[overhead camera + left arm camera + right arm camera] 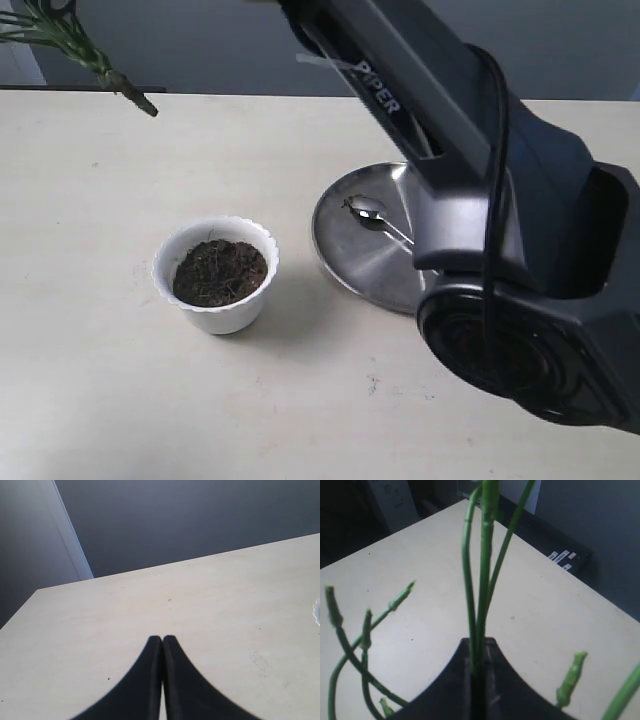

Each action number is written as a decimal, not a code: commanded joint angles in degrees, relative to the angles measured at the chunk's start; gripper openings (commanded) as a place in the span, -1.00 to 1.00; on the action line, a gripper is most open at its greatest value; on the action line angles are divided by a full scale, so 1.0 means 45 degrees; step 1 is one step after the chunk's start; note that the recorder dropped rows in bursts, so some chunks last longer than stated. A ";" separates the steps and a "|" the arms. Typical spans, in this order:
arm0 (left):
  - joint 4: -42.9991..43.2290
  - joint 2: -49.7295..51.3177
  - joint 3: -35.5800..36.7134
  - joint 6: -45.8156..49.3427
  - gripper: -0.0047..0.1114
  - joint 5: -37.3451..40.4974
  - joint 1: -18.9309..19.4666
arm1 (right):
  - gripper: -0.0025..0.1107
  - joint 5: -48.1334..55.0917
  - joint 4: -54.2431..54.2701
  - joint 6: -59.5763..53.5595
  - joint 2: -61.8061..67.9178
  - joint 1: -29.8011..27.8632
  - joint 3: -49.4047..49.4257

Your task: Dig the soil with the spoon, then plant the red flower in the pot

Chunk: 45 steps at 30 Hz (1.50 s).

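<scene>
Pale counter (90, 350), steel plate (350, 255), white pot (216, 273), spoon (372, 215) and held flower stems (482, 580).

The scallop-rimmed pot stands left of the plate, filled with dark, crumbly, fibrous soil (220, 272). The shiny slim spoon lies on the plate. The right tool (479, 647) is clamped on the thin green stems above the counter; blooms are out of view. The left tool (162, 641) is closed on nothing.

White scalloped pot (216, 272) stands upright, holding dark soil (220, 271) — silver spoon (375, 216) apart; green flower stems (482, 580) slanted.
</scene>
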 commanded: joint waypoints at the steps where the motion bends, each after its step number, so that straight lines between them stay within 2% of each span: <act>1: -0.0033 -0.0045 0.0004 0.0090 -0.91 0.0001 -0.0015 | -0.97 0.0027 -0.0722 0.0000 -0.0364 0.0652 -0.0050; 11: -0.0033 -0.0045 0.0004 0.0090 -0.91 0.0001 -0.0015 | -0.97 0.0027 -0.1119 0.0229 -0.0582 0.2861 -0.0050; 18: -0.0033 -0.0045 0.0004 0.0090 -0.91 0.0001 -0.0015 | -0.97 0.0027 -0.3789 0.0263 -0.1302 0.4565 -0.0050; 25: -0.0033 -0.0045 0.0004 0.0090 -0.91 0.0001 -0.0015 | -0.97 0.0027 -0.4717 0.0495 -0.2020 0.4649 -0.0050; 28: -0.0033 -0.0045 0.0004 0.0090 -0.91 0.0001 -0.0015 | -0.97 0.0027 -0.4603 -0.0276 -0.2051 0.4789 -0.0050; 32: -0.0033 -0.0045 0.0004 0.0090 -0.91 0.0001 -0.0015 | -0.97 0.0027 -0.2298 -0.2318 -0.2051 0.4819 -0.0050; 37: -0.0033 -0.0045 0.0004 0.0090 -0.91 0.0001 -0.0015 | -0.97 0.0027 -0.1975 -0.4427 -0.1989 0.4729 -0.0050; 40: -0.0033 -0.0045 0.0004 0.0090 -0.91 0.0001 -0.0015 | -0.97 0.0027 -0.0449 -0.5431 -0.1989 0.4388 -0.0050; 43: -0.0033 -0.0045 0.0004 0.0090 -0.91 0.0001 -0.0015 | -0.97 0.0027 -0.0468 -0.4827 -0.1989 0.4002 -0.0050; 45: -0.0033 -0.0045 0.0004 0.0090 -0.91 0.0001 -0.0015 | -0.97 0.0027 -0.2576 -0.3270 -0.1930 0.4002 -0.0050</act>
